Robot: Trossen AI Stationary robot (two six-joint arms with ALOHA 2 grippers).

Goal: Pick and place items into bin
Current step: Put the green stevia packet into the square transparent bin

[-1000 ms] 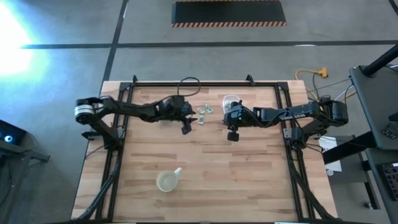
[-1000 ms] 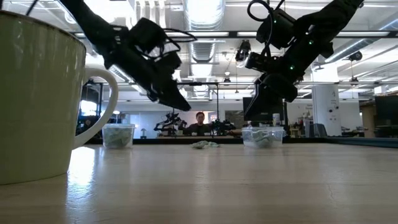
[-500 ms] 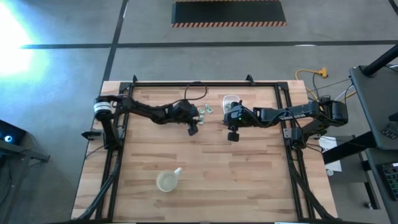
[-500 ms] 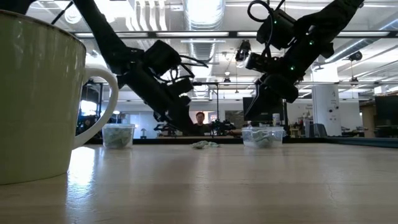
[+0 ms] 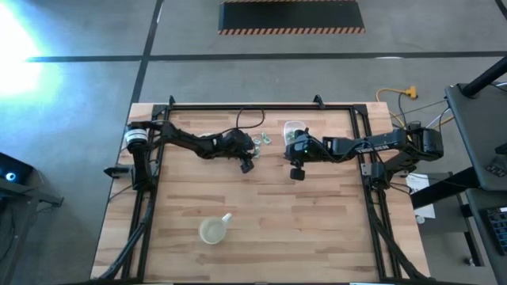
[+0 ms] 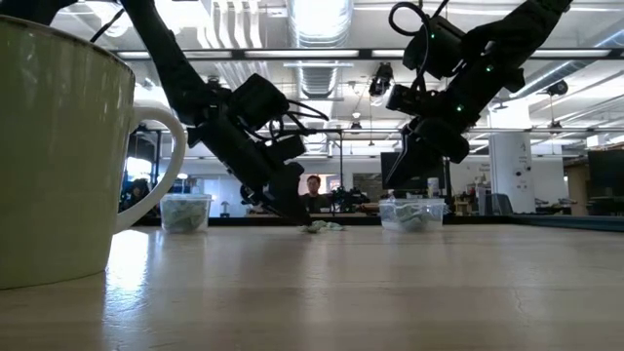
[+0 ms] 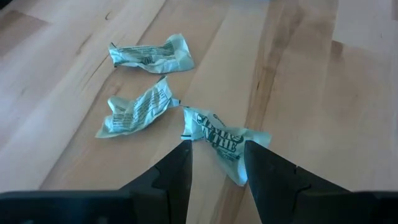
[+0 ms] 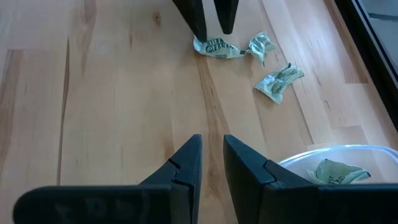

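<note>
Your left gripper (image 7: 216, 167) has dropped to the table and now straddles one wrapped item (image 7: 225, 142), jaws released, ready to clench. The right gripper (image 8: 212, 163) hangs narrowly parted and empty beside its clear bin (image 8: 339, 167). The left wrist view shows two more items (image 7: 135, 109) just beyond; overhead they blur together.

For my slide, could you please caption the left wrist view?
Open left gripper straddling one of three crumpled pale green wrappers on wooden table.
</note>
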